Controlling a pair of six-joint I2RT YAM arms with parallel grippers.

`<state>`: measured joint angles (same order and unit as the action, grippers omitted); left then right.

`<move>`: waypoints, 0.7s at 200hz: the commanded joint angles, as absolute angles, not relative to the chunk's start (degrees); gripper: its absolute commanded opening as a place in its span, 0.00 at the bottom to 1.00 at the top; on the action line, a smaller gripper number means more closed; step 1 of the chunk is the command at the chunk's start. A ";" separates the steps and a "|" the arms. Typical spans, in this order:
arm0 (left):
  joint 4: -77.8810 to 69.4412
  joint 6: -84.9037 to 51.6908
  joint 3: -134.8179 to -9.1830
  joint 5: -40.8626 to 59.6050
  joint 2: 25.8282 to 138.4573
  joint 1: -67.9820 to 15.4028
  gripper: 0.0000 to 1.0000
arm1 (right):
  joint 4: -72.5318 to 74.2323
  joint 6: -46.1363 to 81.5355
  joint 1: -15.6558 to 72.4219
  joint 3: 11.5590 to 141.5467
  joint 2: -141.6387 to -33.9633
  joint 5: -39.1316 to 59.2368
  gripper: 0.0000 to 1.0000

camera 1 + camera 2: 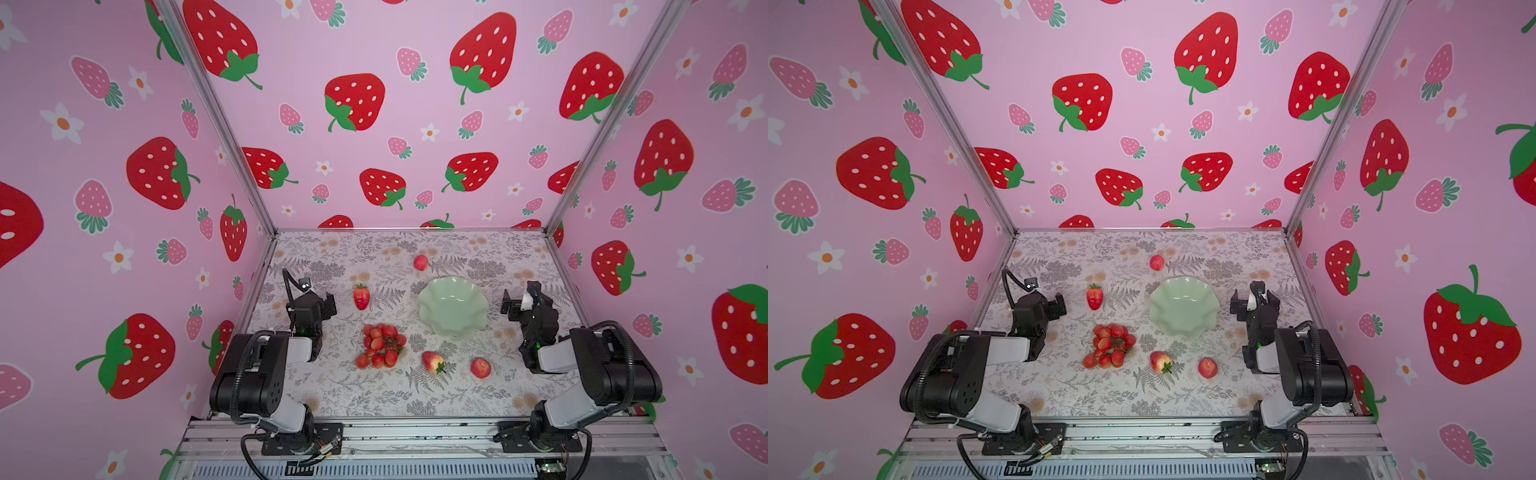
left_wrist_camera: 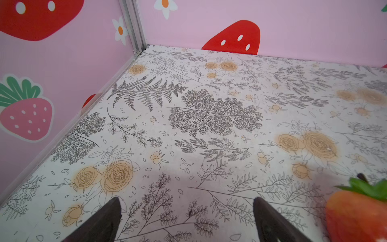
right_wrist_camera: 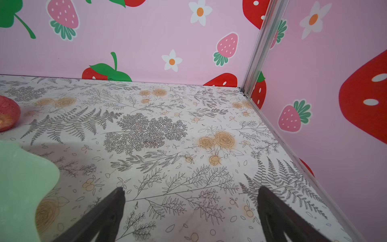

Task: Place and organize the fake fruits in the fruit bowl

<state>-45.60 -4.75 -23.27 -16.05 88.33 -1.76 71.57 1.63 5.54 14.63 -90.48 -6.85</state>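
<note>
A: Entry: fruit bowl, right of centre on the bench, empty; fake fruits lie loose around it.
B: Fingers?
A: Spread wide, empty: left fingers, right fingers. Hazard, likely: near round fruit, glossy, squirting from a pinch, rolling.

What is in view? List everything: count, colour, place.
fruit bowl: 1, mint green, right of centre, empty
cherry bunch: 1, red, centre front
strawberry: 1, red, green cap, left of bowl
fruit: 1, reddish, in front of bowl
round fruits: 2, red-pink, one behind bowl, another front right
table: 1, floral print, under everything
walls: 3, pink strawberry print, around table
left gripper: 1, black, left of strawberry, fingers apart, empty
right gripper: 1, black, right of bowl, fingers apart, empty
</note>
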 commanded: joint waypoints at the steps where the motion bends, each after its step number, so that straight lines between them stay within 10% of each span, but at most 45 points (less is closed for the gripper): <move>1: -46.28 -5.00 -24.61 -16.99 88.52 -1.89 0.99 | 72.15 1.14 5.96 15.21 -90.00 -7.46 0.99; 140: -46.14 -5.01 -24.61 -16.63 88.52 -1.64 0.99 | 71.84 1.13 6.06 15.29 -90.16 -7.56 0.99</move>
<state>-45.60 -4.75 -23.27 -16.05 88.33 -1.76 71.55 1.61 5.63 14.63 -90.48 -7.01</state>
